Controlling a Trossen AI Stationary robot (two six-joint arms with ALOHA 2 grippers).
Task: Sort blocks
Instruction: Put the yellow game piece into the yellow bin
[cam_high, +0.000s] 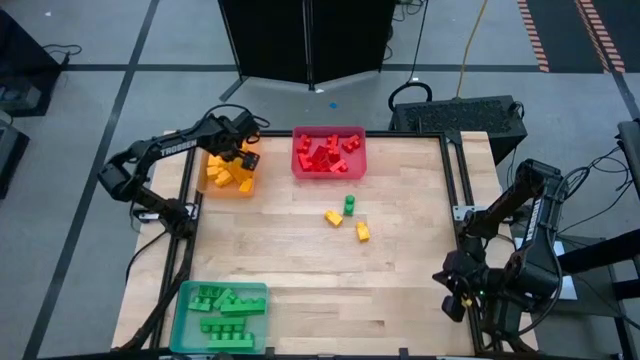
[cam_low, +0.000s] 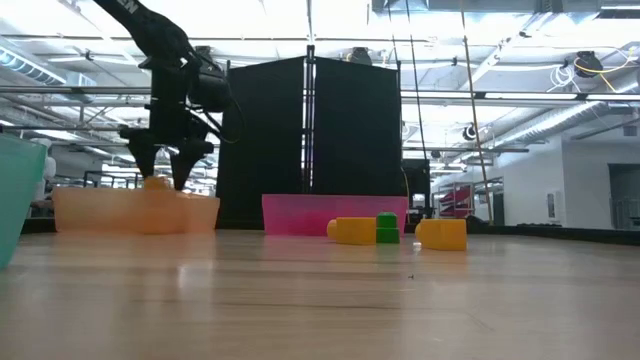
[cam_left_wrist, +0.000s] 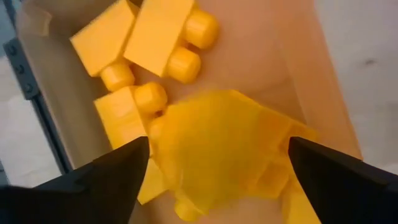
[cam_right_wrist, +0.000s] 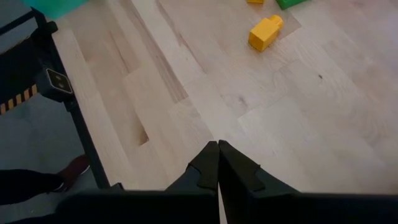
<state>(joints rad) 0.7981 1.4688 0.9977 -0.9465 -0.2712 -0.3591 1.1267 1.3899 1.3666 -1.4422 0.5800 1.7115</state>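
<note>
White lettering "TROSSEN" marks the left arm. Left gripper hangs over the orange tray, jaws spread wide, yellow blocks lying below and between them, none gripped. Right gripper, jaws closed and empty, waits at the desk's right edge.

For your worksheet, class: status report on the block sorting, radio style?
Left gripper over orange tray, jaws open. Right gripper shut, parked at table edge. Two yellow blocks and one green block unsorted mid-table. Nothing in the way.
</note>
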